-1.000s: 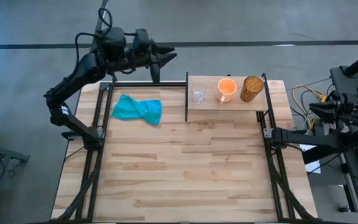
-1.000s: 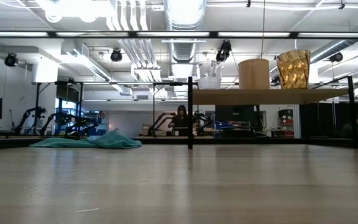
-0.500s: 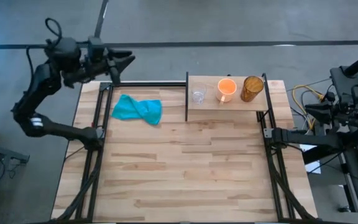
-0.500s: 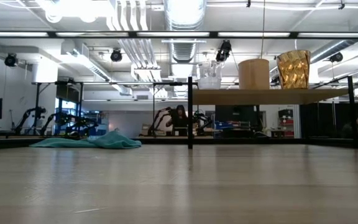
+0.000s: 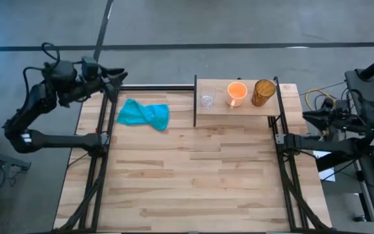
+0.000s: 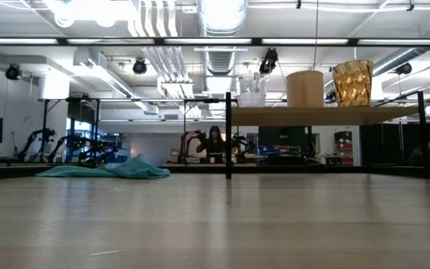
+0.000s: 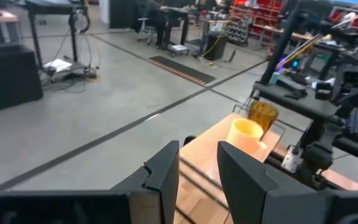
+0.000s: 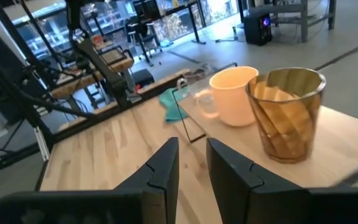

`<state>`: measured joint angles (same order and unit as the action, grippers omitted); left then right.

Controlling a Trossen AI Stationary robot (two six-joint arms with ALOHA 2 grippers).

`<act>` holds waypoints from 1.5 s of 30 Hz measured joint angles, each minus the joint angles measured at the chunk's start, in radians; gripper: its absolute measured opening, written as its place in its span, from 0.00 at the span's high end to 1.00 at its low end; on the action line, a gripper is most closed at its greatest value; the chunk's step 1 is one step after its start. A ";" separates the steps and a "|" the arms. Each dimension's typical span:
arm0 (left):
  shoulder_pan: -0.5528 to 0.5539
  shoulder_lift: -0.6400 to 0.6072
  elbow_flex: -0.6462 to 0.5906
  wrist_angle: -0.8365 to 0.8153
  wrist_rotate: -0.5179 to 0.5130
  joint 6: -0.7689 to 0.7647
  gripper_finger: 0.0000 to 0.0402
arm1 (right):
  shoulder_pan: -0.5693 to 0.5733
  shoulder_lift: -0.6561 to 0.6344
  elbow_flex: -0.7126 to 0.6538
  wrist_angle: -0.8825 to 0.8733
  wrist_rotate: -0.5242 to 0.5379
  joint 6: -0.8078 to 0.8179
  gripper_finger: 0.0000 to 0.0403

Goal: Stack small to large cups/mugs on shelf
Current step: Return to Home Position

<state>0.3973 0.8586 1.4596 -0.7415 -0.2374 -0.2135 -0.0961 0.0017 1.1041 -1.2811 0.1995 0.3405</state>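
Note:
Three cups stand side by side on their bases on the shelf [image 5: 223, 107] at the table's far right: a clear glass cup [image 5: 207, 100], an orange mug [image 5: 237, 93] and a brown patterned cup [image 5: 262, 92]. The low view shows them in the same row: glass cup [image 6: 251, 93], mug [image 6: 305, 88], brown cup [image 6: 352, 82]. My left gripper [image 5: 119, 77] hangs over the table's far left corner, pointing toward the shelf, open with nothing between its fingers [image 7: 166, 171]. My right gripper [image 5: 306, 116] is off the table's right edge, level, open and holding nothing; it faces the brown cup [image 8: 286, 112].
A crumpled teal cloth [image 5: 144, 114] lies on the tabletop left of the shelf. Black frame posts [image 5: 195, 101] stand at the shelf's corners, and rails run along the table's sides. Bare planks [image 5: 187, 175] fill the near half. A person [image 6: 215, 142] sits in the room beyond.
My left gripper has swung from over the far edge beside the shelf toward the table's left edge, sinking a little and rolling. My right gripper has crept toward the table's right edge. The cups and the cloth have stayed put.

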 joint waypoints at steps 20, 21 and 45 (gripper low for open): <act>0.000 -0.437 -0.471 0.129 -0.039 -0.116 0.76 | 0.000 -0.001 -0.293 0.385 -0.031 0.041 0.81; 0.000 -0.463 -0.492 0.130 -0.038 -0.123 0.76 | 0.000 -0.001 -0.313 0.410 -0.037 0.037 0.81; 0.000 -0.813 -0.912 0.178 -0.026 -0.228 0.76 | 0.000 -0.002 -0.496 0.592 -0.041 0.120 0.81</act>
<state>0.3973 0.0452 0.5477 -0.5637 -0.2638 -0.4414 -0.0963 0.0002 0.6085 -0.6888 0.1585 0.4606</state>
